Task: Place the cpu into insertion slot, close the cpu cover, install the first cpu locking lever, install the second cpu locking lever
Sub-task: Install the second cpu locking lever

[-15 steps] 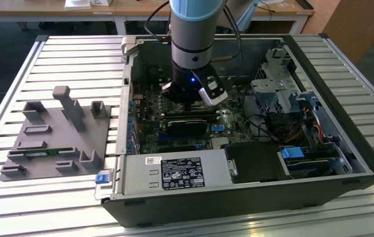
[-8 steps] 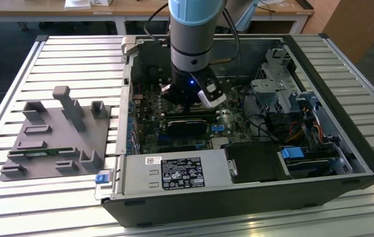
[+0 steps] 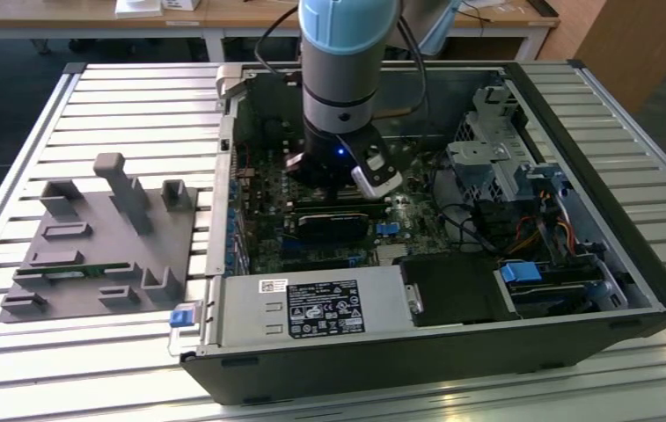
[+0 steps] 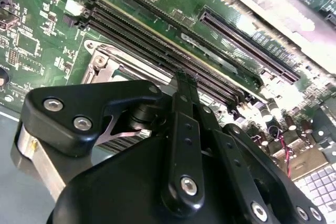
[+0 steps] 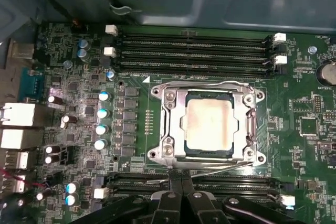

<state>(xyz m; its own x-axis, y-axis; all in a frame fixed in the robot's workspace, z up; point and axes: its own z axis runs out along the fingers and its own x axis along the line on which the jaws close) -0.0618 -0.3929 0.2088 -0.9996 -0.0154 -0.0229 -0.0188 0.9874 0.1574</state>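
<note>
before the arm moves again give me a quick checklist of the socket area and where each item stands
1. Small flat square chip with dull grey metallic top seated in the socket: ok.
2. Thin silvery square metal frame down flat around the chip: ok.
3. Wire locking lever along the frame's edge nearest the gripper latched: cannot tell.
4. Gripper tip at that lever: ok.
5. Jaws together, nothing between them: ok.
6. Black memory slots beyond the socket free of the arm: ok.

My gripper (image 4: 185, 85) hangs low over the green motherboard (image 4: 37, 35), its black fingers pressed together just beside the dark memory slots (image 4: 157, 40). The silvery socket frame (image 4: 105, 61) lies beside those slots, partly hidden under my linkage.
</note>
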